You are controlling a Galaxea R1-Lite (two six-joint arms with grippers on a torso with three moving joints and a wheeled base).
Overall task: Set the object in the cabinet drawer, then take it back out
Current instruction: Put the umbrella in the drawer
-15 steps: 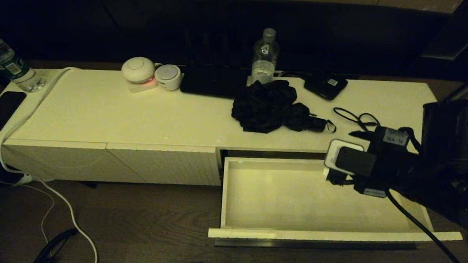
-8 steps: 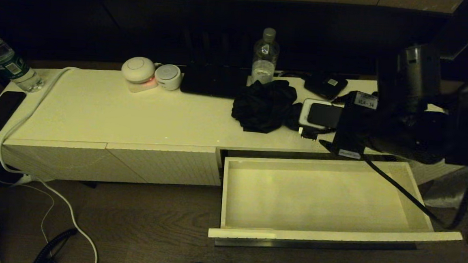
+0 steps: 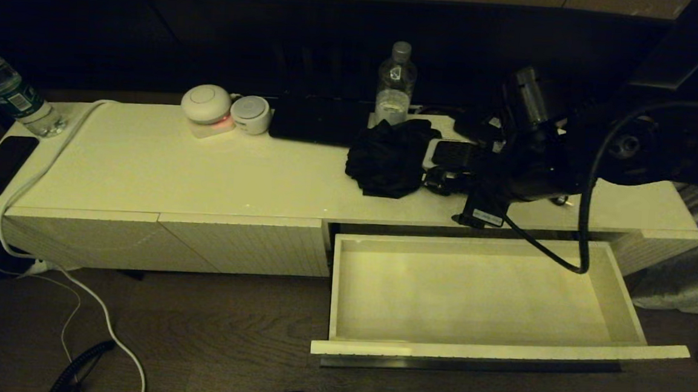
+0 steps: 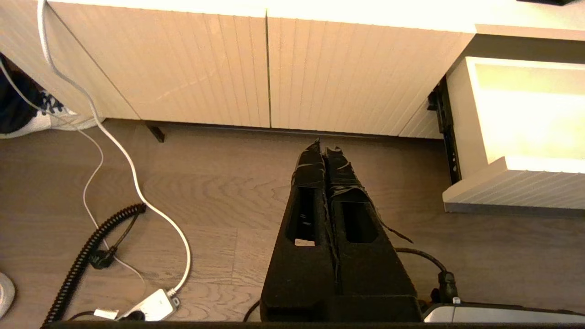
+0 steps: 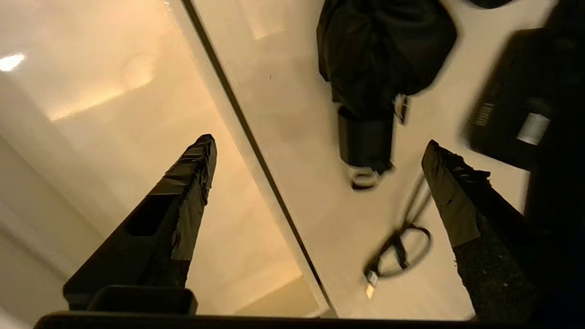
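Observation:
A folded black umbrella (image 3: 391, 156) lies on the white cabinet top, its stubby handle (image 5: 365, 141) pointing toward the drawer side. My right gripper (image 3: 441, 180) hovers open just above the top beside that handle. In the right wrist view the right gripper (image 5: 318, 141) holds nothing, and its fingers straddle the top's front edge. The cabinet drawer (image 3: 470, 294) is pulled out wide, and its plain white inside (image 5: 114, 91) holds nothing. My left gripper (image 4: 325, 148) is parked low over the wooden floor, shut and empty, left of the drawer (image 4: 525, 114).
A water bottle (image 3: 396, 84) and a flat black slab (image 3: 320, 118) stand behind the umbrella. A looped black cable (image 5: 402, 246) and a black box (image 5: 502, 105) lie near the right gripper. Two white round devices (image 3: 206, 103), a phone (image 3: 0, 165) and another bottle (image 3: 10, 93) sit at the left.
My right arm has swung down from over the open drawer's right rear corner and leftward across the cabinet top to the umbrella's handle. The drawer and the umbrella have not moved.

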